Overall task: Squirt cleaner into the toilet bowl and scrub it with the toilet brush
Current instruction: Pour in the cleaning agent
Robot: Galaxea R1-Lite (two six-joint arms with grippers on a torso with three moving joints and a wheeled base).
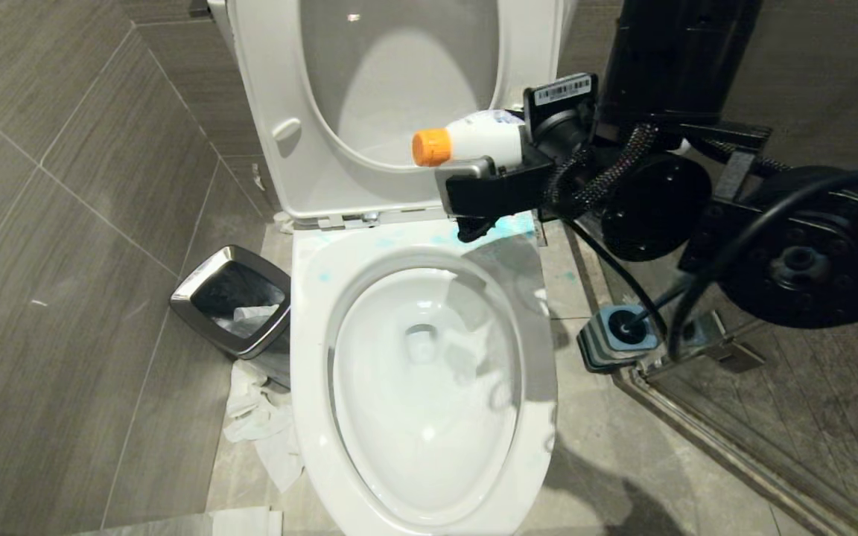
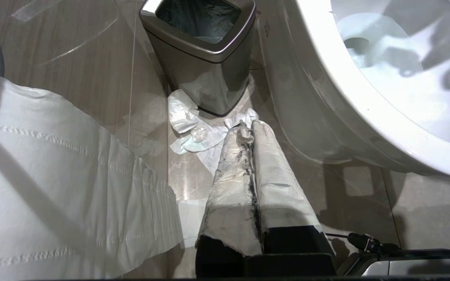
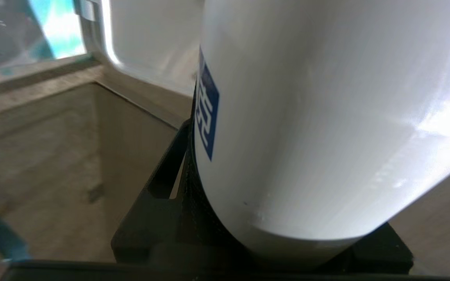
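Here the large glossy white oval porcelain toilet bowl (image 1: 310, 387) fills the middle of the head view and serves as the landmark for everything else. Its white seat and lid (image 1: 399, 104) stand raised behind it, and pale water lies in its basin. Smears of turquoise-blue cleaner (image 1: 507, 227) mark the back of the bowl's flat rim, with a few small blue specks further along the rim on the robot's left.

On the robot's left of the bowl, just beside its outer wall, stands a square waste bin with a chrome rim and dark liner (image 1: 232, 301). Crumpled white tissue paper (image 1: 261, 428) lies on the grey tiled floor between the bin and the front of the bowl.

On the robot's right of the bowl, near its rear half, sits a square blue-grey ribbed stand (image 1: 615, 335) on the floor by a glass partition, with the slim dark handle of the toilet brush (image 1: 649, 313) rising out of it.

Above the back rim of the bowl, the black right gripper (image 1: 500, 175) holds a white plastic bottle with an orange cap (image 1: 474, 138) lying roughly level, the cap pointing toward the robot's left. Its fingers are clamped on the bottle's body.

The left gripper (image 2: 250, 128) hangs low beside the bowl's outer wall, near the bin, its two white-wrapped fingers (image 2: 233, 187) pressed together and holding nothing.
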